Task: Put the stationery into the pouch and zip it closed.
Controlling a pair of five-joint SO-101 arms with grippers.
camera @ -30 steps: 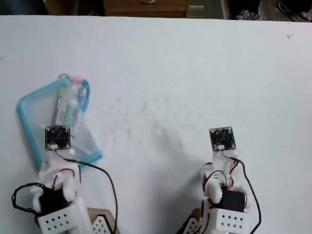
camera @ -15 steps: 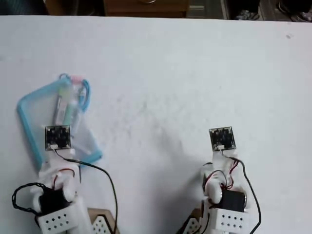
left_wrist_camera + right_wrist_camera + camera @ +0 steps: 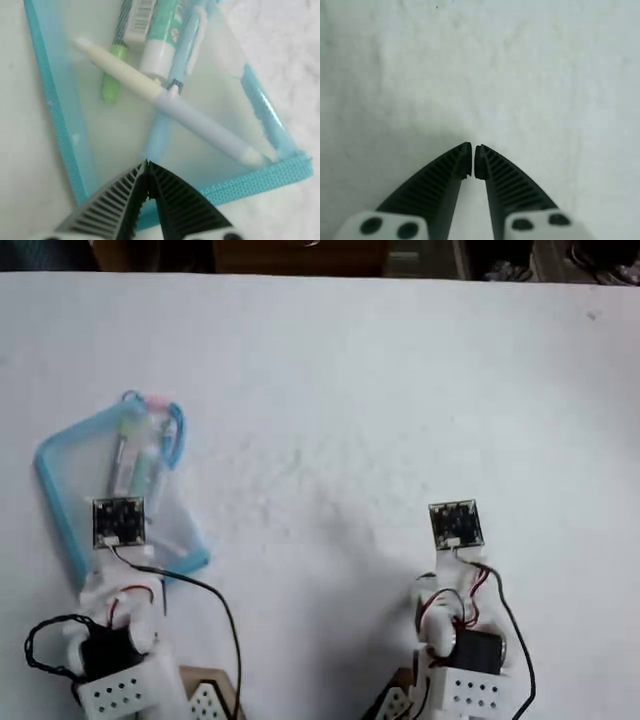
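**A Big White Tabletop**

A white tabletop (image 3: 330,370) fills almost all of the high view. It looks a bit rough and grainy. The light on it is soft and bright. Behind its far edge the room is dark. A brown wooden cabinet (image 3: 300,255) stands there.

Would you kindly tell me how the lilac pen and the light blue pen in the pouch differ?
The lilac pen is cream at one half and lilac at the other; the light blue pen has a white clip and a dark patterned band. The lilac pen lies slantwise on top, crossing the light blue pen, which runs beside the other stationery. Both lie in the pouch, beyond the shut left hand.
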